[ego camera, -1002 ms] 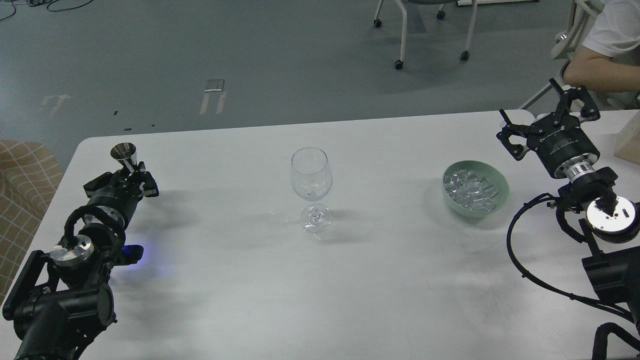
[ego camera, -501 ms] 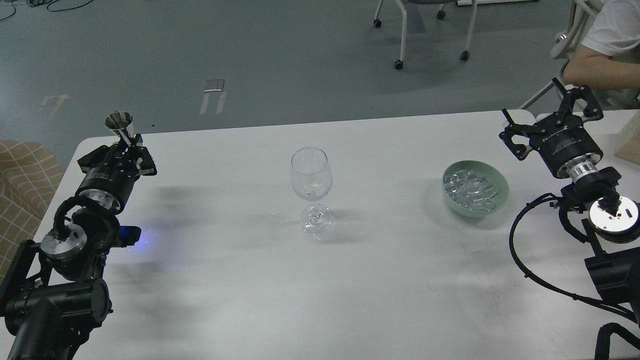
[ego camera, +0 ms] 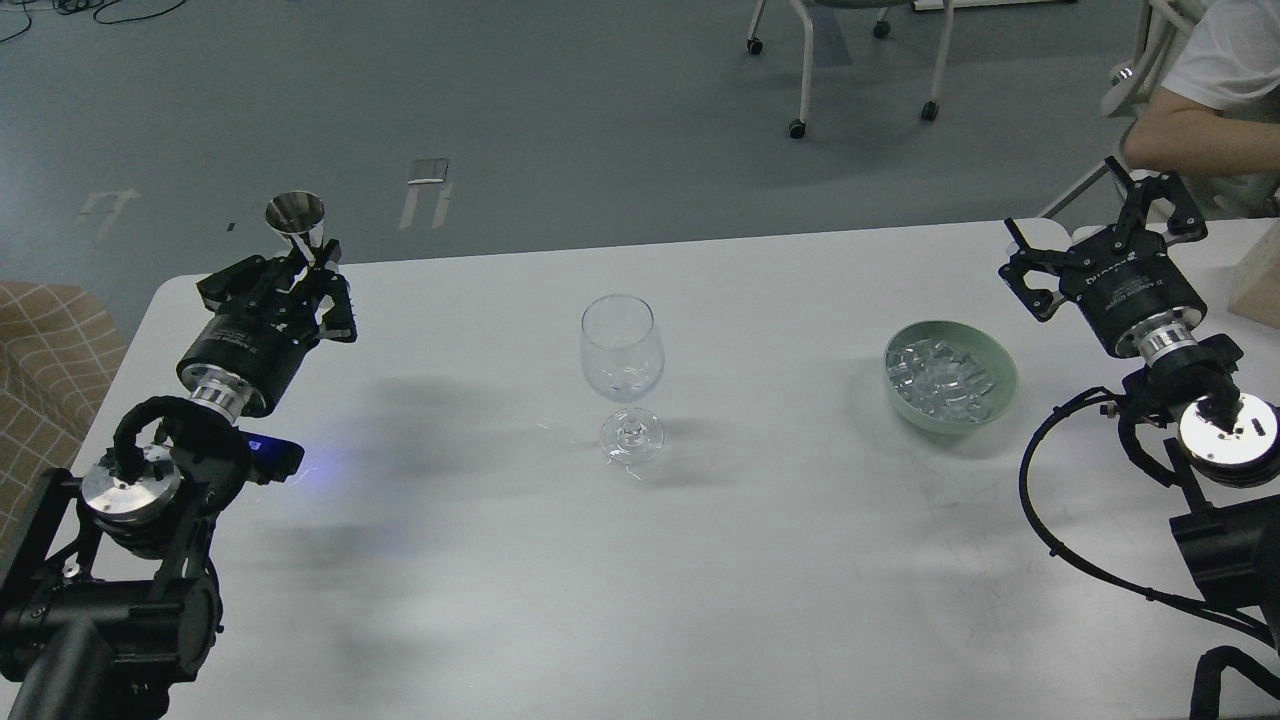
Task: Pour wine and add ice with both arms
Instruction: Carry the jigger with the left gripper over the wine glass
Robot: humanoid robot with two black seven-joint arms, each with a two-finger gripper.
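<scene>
A clear wine glass (ego camera: 622,372) stands upright at the table's middle; any liquid in it is too faint to see. A green bowl (ego camera: 985,411) holding a heap of clear ice cubes (ego camera: 940,381) sits to its right. My left gripper (ego camera: 305,270) is shut on the stem of a small metal cone-shaped cup (ego camera: 296,217), held upright above the table's far left, well left of the glass. My right gripper (ego camera: 1085,225) is open and empty, above the table's far right, behind and right of the bowl.
White table (ego camera: 640,560). A light box edge (ego camera: 1258,280) shows at the far right. A seated person's arm (ego camera: 1190,130) and chair legs (ego camera: 860,70) are beyond the table. A checked cushion (ego camera: 40,370) lies off the left edge.
My left gripper has lifted the metal cup and moved it up and to the right, toward the glass. My right gripper has barely shifted. Glass and bowl have not moved.
</scene>
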